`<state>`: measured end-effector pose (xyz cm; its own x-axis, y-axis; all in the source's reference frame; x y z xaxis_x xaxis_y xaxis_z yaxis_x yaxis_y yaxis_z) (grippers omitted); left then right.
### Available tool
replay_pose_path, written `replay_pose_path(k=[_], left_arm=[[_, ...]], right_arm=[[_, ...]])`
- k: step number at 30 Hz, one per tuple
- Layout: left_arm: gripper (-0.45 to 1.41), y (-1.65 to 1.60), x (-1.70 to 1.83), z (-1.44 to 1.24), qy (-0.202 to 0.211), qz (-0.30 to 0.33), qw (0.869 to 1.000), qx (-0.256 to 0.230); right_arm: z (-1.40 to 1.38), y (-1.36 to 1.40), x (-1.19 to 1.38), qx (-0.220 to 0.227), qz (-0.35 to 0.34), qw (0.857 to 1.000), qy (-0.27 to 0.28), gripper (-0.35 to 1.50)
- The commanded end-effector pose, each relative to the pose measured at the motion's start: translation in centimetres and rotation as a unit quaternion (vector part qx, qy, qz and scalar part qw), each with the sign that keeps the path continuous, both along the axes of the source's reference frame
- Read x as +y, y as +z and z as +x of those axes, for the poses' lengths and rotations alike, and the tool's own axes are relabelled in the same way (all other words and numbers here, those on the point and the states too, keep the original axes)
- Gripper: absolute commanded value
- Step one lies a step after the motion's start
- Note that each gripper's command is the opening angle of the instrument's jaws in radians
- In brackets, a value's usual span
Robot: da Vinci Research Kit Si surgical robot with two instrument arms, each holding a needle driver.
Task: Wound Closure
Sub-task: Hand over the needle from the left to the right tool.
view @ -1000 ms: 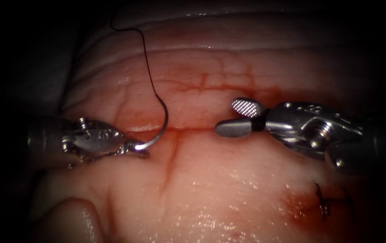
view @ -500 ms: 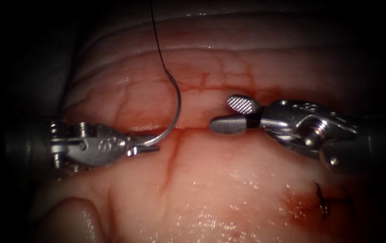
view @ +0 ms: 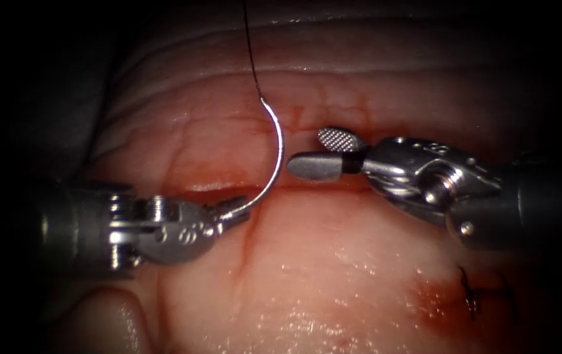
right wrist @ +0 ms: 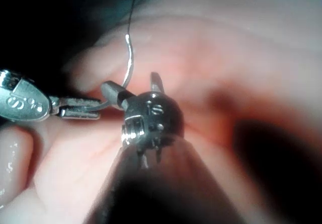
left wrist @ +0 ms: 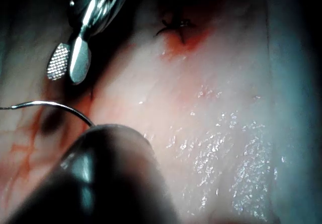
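The tissue [view: 333,262] lies under both tools, its cut [view: 307,187] running left to right, with a tied stitch [view: 471,295] in red fluid [view: 435,295] near the right tool. The left tool [view: 232,211] clamps the needle [view: 276,167] near its tip end, holding the curve upright and clear of the tissue, thread [view: 249,46] trailing upward. The right tool [view: 323,154] holds nothing, jaws parted just beside the needle's mid-curve, nothing between them.
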<state>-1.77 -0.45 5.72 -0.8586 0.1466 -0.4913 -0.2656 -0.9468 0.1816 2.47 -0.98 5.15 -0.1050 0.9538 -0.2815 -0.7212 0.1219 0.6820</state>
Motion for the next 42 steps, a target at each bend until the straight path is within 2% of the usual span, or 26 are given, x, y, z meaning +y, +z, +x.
replay_pose_path(k=[1,17,23,24,26,27,28,29,32,34,35,36,37,38,41,42], left_arm=[[-0.45,0.03,-0.02,-0.07,0.003,-0.003,1.0,0.001],[-0.45,-0.16,-0.06,-0.15,0.018,-0.049,0.999,0.014],[-0.45,-0.17,-0.06,-0.16,0.037,-0.067,0.997,0.025],[-0.45,-0.17,-0.06,-0.17,0.039,-0.071,0.996,0.026],[-0.45,-0.17,-0.05,-0.17,0.047,-0.08,0.995,0.03],[-0.45,-0.17,-0.05,-0.17,0.051,-0.083,0.995,0.031],[-0.45,-0.17,-0.05,-0.17,0.057,-0.09,0.994,0.034],[-0.45,-0.17,-0.04,-0.17,0.061,-0.093,0.993,0.038],[-0.45,-0.19,0.0,-0.18,0.071,-0.102,0.992,0.029],[0.37,-0.2,0.03,-0.2,0.07,-0.104,0.992,0.019],[0.57,-0.22,0.06,-0.21,0.069,-0.107,0.992,0.007],[0.66,-0.24,0.07,-0.21,0.071,-0.111,0.991,-0.003],[0.79,-0.25,0.08,-0.21,0.047,-0.099,0.994,-0.029],[0.78,-0.28,0.09,-0.22,0.014,-0.079,0.994,-0.068],[0.47,-0.36,0.12,-0.2,-0.017,-0.033,0.988,-0.152],[0.42,-0.38,0.13,-0.19,-0.025,-0.019,0.984,-0.176]], right_arm=[[0.1,0.06,-0.01,-0.001,-0.001,1.0,0.0,1.33],[0.25,0.12,0.03,-0.003,0.012,1.0,0.009,1.29],[0.31,0.12,0.03,0.004,0.019,1.0,0.006,1.26],[0.31,0.12,0.03,0.005,0.022,1.0,0.008,1.21],[0.3,0.11,0.02,0.01,0.032,0.999,0.017,0.97],[0.29,0.1,0.02,0.011,0.037,0.999,0.019,0.62],[0.28,0.1,0.02,0.015,0.037,0.999,0.018,-0.03],[0.27,0.09,0.02,0.018,0.036,0.999,0.017,-0.35],[0.25,0.07,0.04,0.025,0.029,0.999,0.026,-0.35],[0.22,0.06,0.05,0.029,0.025,0.999,0.03,-0.35],[0.21,0.06,0.06,0.031,0.023,0.999,0.033,-0.35],[0.2,0.05,0.06,0.034,0.021,0.999,0.035,-0.35],[0.18,0.05,0.07,0.038,0.02,0.998,0.04,-0.35],[0.16,0.04,0.08,0.039,0.013,0.998,0.04,-0.35],[0.12,0.03,0.12,0.05,-0.009,0.998,0.029,-0.35],[0.11,0.03,0.12,0.052,-0.016,0.998,0.023,-0.35]])
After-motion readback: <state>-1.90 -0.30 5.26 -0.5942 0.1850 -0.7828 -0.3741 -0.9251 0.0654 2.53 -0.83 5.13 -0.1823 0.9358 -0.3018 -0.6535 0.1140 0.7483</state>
